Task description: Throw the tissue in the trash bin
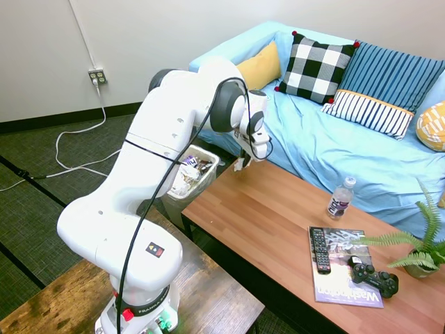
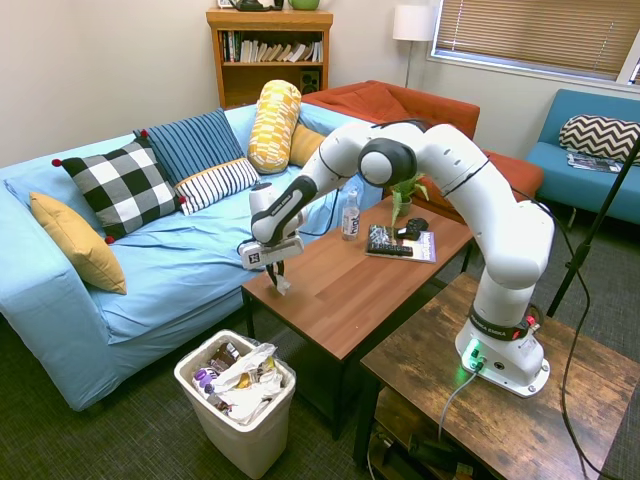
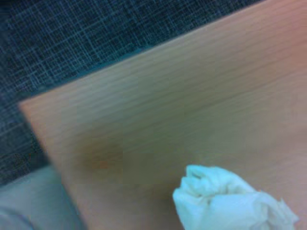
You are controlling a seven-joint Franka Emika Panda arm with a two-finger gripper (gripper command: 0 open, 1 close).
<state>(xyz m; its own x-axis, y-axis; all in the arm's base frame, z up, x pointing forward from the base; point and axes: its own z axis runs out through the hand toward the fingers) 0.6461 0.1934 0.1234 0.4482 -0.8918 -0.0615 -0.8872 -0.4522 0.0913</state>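
Observation:
My gripper (image 2: 278, 277) is shut on the tissue (image 2: 281, 284), a small crumpled white wad hanging just above the near corner of the wooden table (image 2: 350, 270). The first exterior view shows the same tissue (image 1: 240, 163) under the gripper (image 1: 243, 160) at the table's far left corner. Close up, the tissue (image 3: 230, 199) shows over the table's corner with dark carpet beyond. The trash bin (image 2: 237, 400), white and full of wrappers and papers, stands on the floor below and beside that corner; in the first exterior view the trash bin (image 1: 191, 174) is partly behind my arm.
A water bottle (image 2: 350, 214), a remote on a magazine (image 2: 400, 244), a game controller (image 1: 373, 275) and a small plant (image 1: 417, 250) occupy the table's other end. The blue sofa (image 2: 150, 250) with pillows runs along the table's far side.

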